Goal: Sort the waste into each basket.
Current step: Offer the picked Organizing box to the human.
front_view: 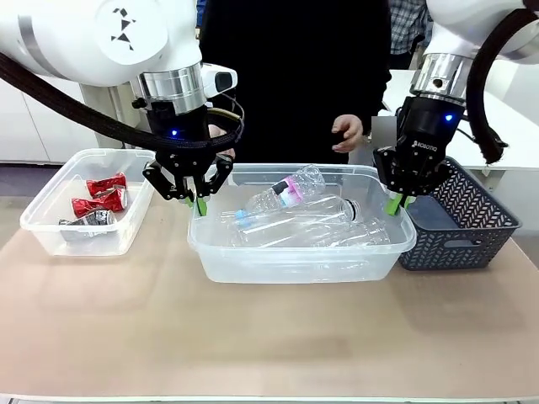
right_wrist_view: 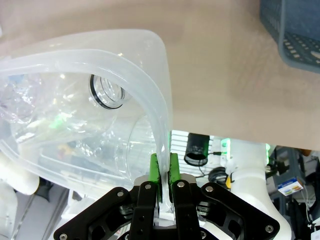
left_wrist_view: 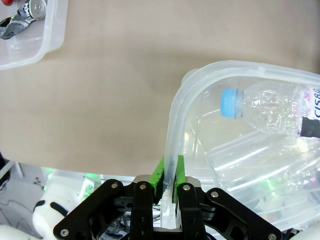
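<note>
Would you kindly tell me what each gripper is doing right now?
Left gripper: shut on the bottle tub rim.
Right gripper: shut on the same tub's opposite rim.

"ROBOTIQ" stands on the right tool (front_view: pixel 397 202); the bottle (left_wrist_view: pixel 270 111) label shows "CIS8".

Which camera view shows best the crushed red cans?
The front view: the crushed red cans lie whole inside the small clear plastic tub. The left wrist view catches one silver can end at its corner; the right wrist view shows bottles instead.
</note>
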{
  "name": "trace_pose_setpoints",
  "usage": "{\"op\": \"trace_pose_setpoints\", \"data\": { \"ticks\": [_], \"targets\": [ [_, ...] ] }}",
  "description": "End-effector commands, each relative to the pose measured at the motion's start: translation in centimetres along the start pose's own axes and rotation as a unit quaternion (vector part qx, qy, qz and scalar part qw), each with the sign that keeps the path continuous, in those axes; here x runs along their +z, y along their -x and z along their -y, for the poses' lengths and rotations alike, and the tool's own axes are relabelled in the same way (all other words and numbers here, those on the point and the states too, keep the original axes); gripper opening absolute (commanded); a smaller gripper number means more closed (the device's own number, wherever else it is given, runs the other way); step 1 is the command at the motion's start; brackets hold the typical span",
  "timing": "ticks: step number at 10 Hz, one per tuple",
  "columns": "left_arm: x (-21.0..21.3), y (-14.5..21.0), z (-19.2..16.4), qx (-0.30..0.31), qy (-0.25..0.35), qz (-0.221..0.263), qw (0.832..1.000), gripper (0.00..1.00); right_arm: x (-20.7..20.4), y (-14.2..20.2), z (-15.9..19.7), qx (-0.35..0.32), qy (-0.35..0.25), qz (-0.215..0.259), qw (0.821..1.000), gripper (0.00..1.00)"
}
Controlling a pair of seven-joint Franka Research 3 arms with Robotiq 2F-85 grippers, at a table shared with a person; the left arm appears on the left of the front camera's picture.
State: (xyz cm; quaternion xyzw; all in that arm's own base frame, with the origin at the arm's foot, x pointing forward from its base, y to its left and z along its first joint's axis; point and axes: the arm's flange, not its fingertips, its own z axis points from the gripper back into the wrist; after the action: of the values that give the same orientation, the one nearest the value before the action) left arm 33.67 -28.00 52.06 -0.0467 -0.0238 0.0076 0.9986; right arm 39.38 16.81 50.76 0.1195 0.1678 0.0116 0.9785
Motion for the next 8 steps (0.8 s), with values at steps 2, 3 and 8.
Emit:
{"op": "trace_pose_setpoints", "data": {
  "ticks": [2,3,8],
  "targets": [
    [0.09,0.02,0.01,0.0,0.001,0.001,1.0,0.07,0.05,0.32,-0.13,0.005,-0.001,0.001,1.0,0.0],
    [0.09,0.02,0.01,0.0,0.001,0.001,1.0,0.07,0.05,0.32,-0.13,0.005,-0.001,0.001,1.0,0.0],
    [0.09,0.02,0.01,0.0,0.001,0.001,1.0,0.07,0.05,0.32,-0.13,0.005,-0.001,0.001,1.0,0.0]
  ]
}}
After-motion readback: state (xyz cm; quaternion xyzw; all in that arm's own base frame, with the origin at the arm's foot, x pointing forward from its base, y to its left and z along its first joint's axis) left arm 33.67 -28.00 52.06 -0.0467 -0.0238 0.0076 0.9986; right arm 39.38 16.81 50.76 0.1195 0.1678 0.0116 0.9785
